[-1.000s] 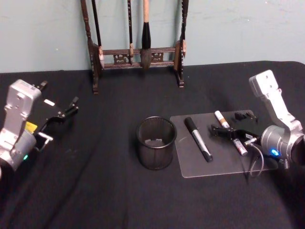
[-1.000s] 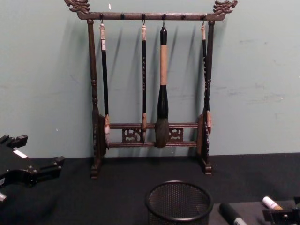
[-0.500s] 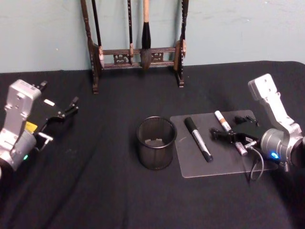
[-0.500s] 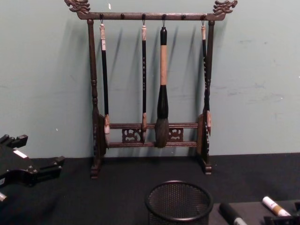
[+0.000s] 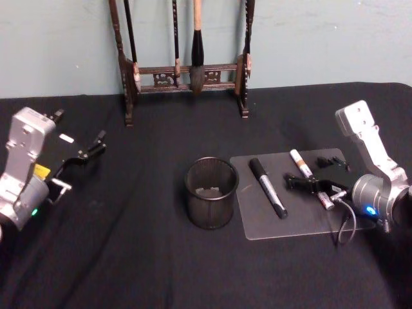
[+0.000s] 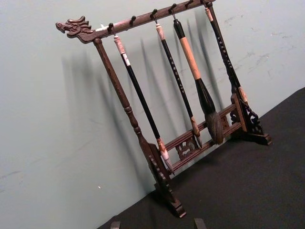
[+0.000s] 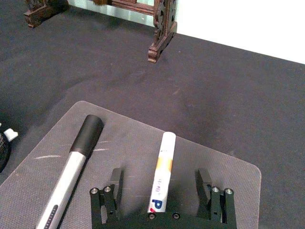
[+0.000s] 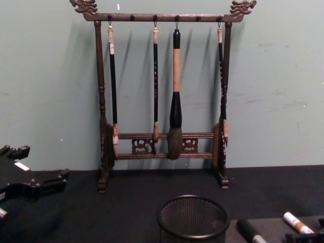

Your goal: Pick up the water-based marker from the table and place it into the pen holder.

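Right tool (image 5: 304, 170) is down low over the clear mat (image 5: 293, 222), right of centre in the head view. Its jaws are spread wide and the white marker (image 5: 300, 162) lies flat between them, nothing gripped. In the right wrist view there's space on both sides of the marker. A black marker (image 5: 267, 187) lies on the same mat, just to the left and apart from the white one. The holder (image 5: 209, 209) stands upright at frame centre, just beside the mat's left edge. Left tool (image 5: 96, 145) is parked at the left edge over the tabletop (image 5: 129, 257), jaws apart, empty. The brush rack (image 5: 187, 71) stands at the top, by the wall.
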Robot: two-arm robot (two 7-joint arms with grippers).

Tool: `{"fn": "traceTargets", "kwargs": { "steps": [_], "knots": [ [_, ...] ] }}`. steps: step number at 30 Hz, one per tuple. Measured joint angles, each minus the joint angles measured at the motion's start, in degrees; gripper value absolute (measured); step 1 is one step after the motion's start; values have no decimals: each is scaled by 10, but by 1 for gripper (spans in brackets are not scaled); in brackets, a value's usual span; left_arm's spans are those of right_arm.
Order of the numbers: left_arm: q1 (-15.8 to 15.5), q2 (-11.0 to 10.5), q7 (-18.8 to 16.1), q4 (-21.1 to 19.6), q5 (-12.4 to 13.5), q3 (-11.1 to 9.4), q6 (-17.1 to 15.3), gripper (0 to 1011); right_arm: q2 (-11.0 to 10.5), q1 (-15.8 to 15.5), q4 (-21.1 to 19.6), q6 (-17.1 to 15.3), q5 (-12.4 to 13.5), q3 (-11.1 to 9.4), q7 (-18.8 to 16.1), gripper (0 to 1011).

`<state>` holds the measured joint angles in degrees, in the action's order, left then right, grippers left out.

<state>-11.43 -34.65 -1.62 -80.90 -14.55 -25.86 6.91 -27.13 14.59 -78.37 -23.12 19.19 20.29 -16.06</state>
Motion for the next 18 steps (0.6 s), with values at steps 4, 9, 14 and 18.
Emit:
{"fn": "traceTargets", "kwargs": {
  "steps": [4,9,14,18],
  "knots": [
    [0,0,0,0,0,0,0,1001,0,0,-1,0,-2,-1,0,1002],
    [0,0,0,0,0,0,0,1001,0,0,-1,1,-1,0,0,1002],
    [0,0,0,0,0,0,0,1001,0,0,-1,1,0,0,0,941],
    [0,0,0,0,0,0,0,1001,0,0,-1,1,0,1,0,848]
  ]
}}
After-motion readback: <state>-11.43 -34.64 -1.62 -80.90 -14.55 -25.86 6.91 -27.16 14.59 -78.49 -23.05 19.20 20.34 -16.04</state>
